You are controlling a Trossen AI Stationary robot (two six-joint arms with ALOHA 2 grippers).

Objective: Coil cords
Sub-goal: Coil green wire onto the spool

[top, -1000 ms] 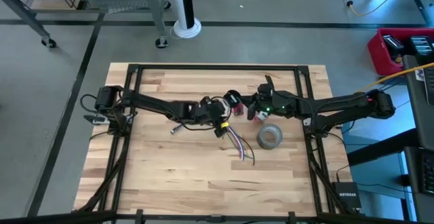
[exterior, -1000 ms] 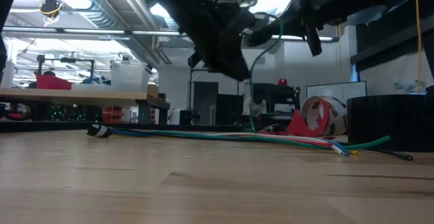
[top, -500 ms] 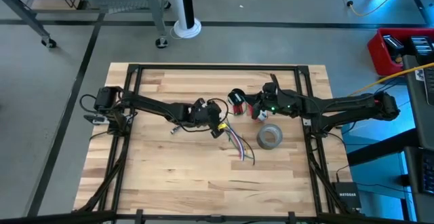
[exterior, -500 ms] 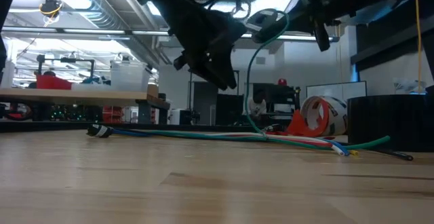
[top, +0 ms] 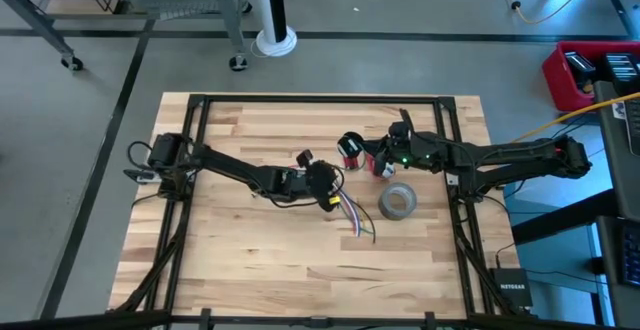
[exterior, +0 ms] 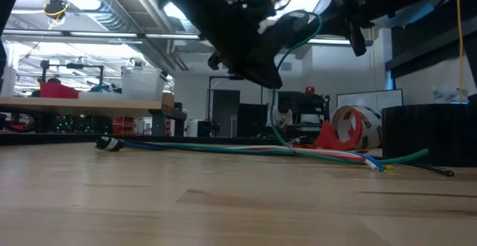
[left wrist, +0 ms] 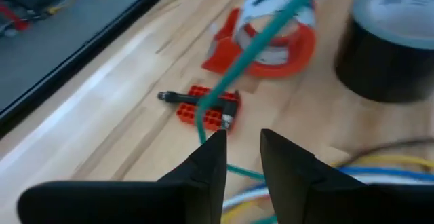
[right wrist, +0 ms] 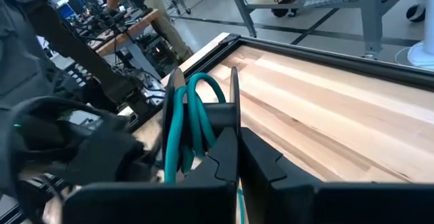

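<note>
A multicoloured cord bundle (top: 350, 213) lies flat on the table; it also shows in the low view (exterior: 246, 149). A green wire (left wrist: 264, 37) rises from the bundle (exterior: 274, 104) to a small spool (top: 348, 150) and is wound round it (right wrist: 180, 129). My right gripper (right wrist: 241, 156) is shut on that spool, above the table's middle. My left gripper (top: 325, 185) hovers over the bundle's far end, its fingers (left wrist: 243, 156) a narrow gap apart with nothing between them. The green wire passes just beyond one fingertip. My right gripper pinches one thin round flange of the spool (right wrist: 234, 112) at its rim between its two fingers. The fingers come about level from the table's right side. The spool is lifted clear, with the green wire trailing slack from it down to the table. My left gripper may touch the green wire beside its fingertip (left wrist: 218, 139); I cannot tell.
A grey tape roll (top: 397, 202) lies right of the bundle, dark in the left wrist view (left wrist: 390, 41). A red-and-white ring piece (left wrist: 271, 27) and a small red block (left wrist: 207, 108) lie on the table near the green wire. A black frame (top: 300, 98) borders the table.
My left gripper has stayed about where it was, over the cord bundle's far end. The green wire's loop below the spool has widened. The bundle on the table has stayed where it was.
</note>
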